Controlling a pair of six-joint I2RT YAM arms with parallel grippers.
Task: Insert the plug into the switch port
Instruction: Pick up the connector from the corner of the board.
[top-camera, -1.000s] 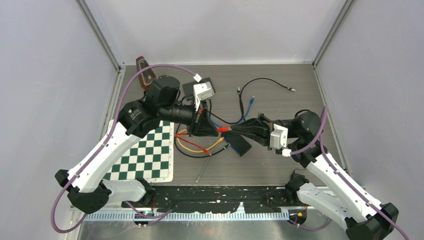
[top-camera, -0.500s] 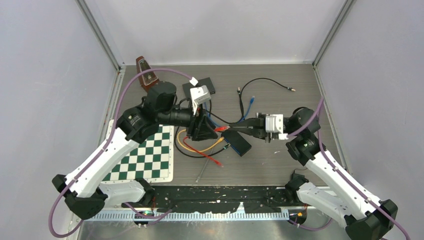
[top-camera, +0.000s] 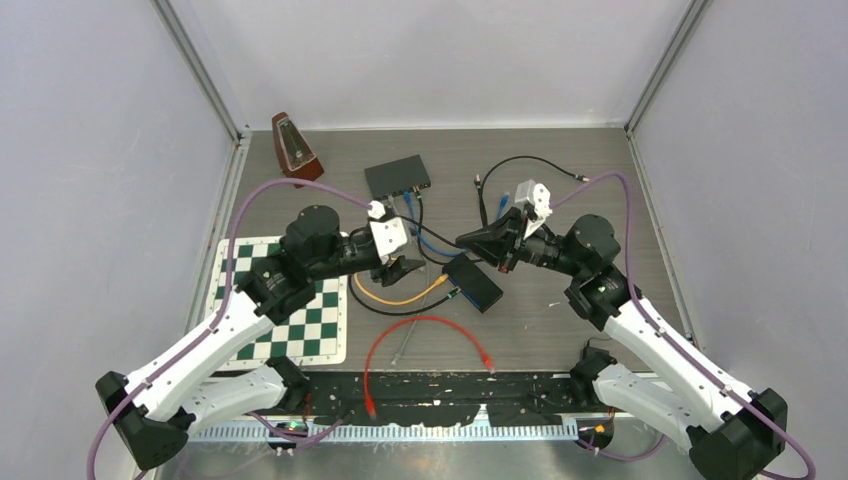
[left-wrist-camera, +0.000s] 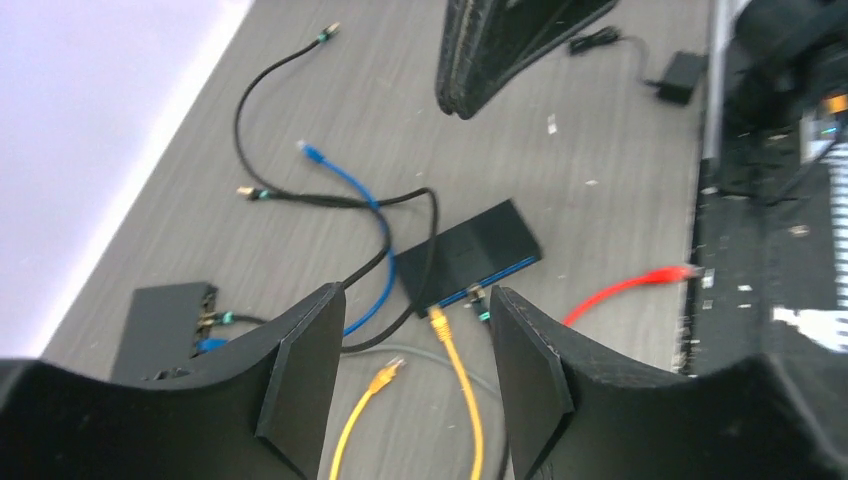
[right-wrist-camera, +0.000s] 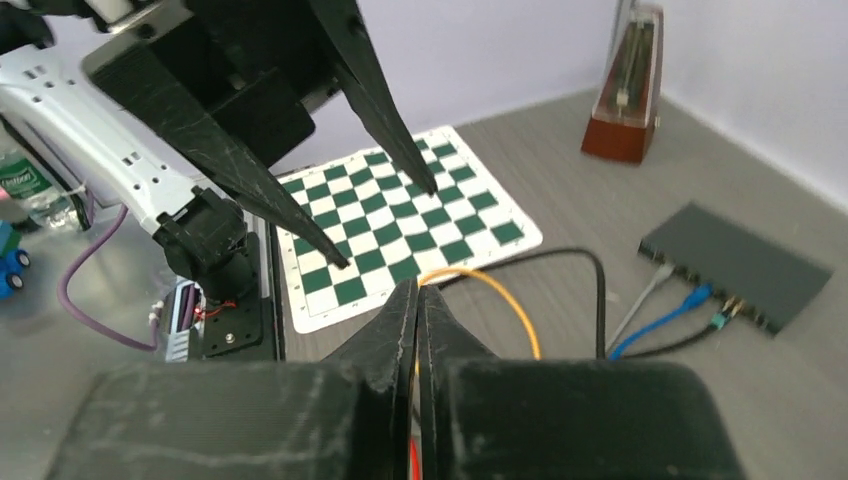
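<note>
Now left gripper (left-wrist-camera: 415, 298) apart, right gripper (right-wrist-camera: 416, 292) together, switch (top-camera: 473, 283) near both, walls (top-camera: 100, 150) well apart.

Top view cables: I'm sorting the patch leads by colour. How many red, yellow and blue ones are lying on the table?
red cable: 1
yellow cable: 1
blue cable: 1
Total: 3

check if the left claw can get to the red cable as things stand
Probably yes: the red cable lies loose and uncovered on the table, near the left claw, which is open and empty.
</note>
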